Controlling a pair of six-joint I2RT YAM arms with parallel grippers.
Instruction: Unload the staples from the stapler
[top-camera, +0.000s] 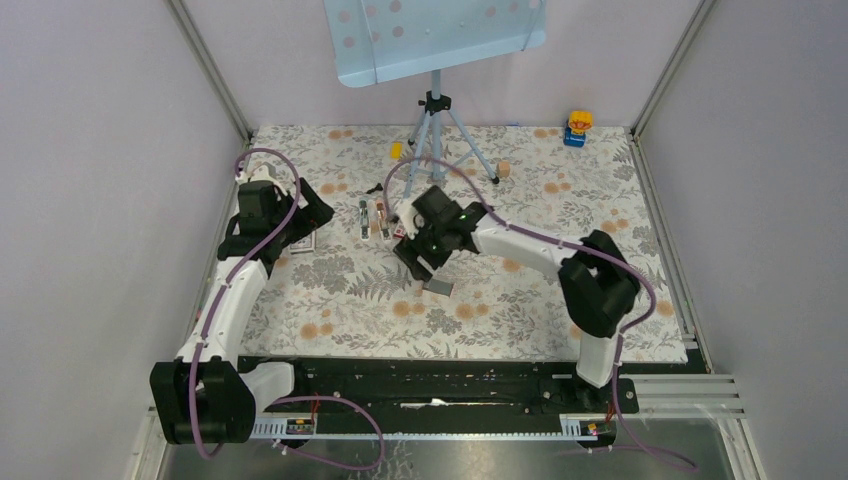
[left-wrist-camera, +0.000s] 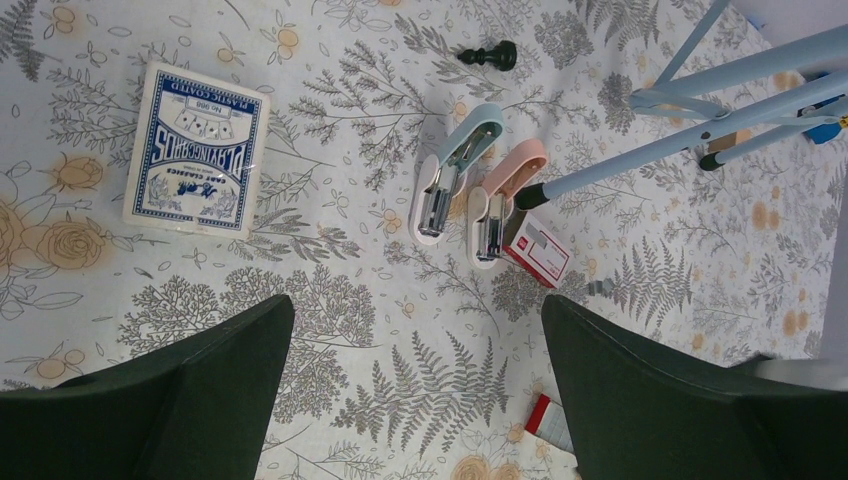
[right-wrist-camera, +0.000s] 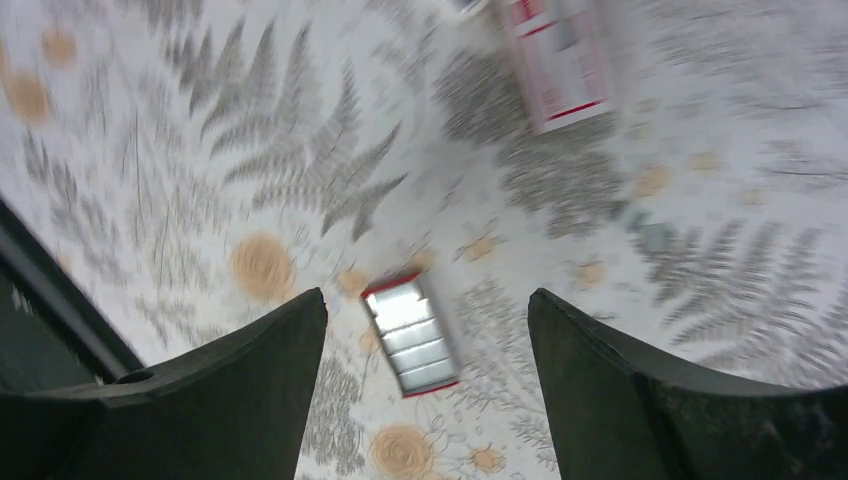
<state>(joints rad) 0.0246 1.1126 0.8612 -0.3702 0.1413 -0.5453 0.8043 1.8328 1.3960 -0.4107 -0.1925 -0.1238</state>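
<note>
tripod foot (left-wrist-camera: 530, 194) near pink stapler (left-wrist-camera: 510, 168), staple box (left-wrist-camera: 537, 250) just beside

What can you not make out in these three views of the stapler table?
1. Whether the blue stapler and pink stapler are loaded: too small in the top view, and their open insides are still too small in the left wrist view.
2. Print on the box: motion blur, right wrist view.
3. The tray: partly hidden behind a finger of the left end effector, left wrist view.
</note>
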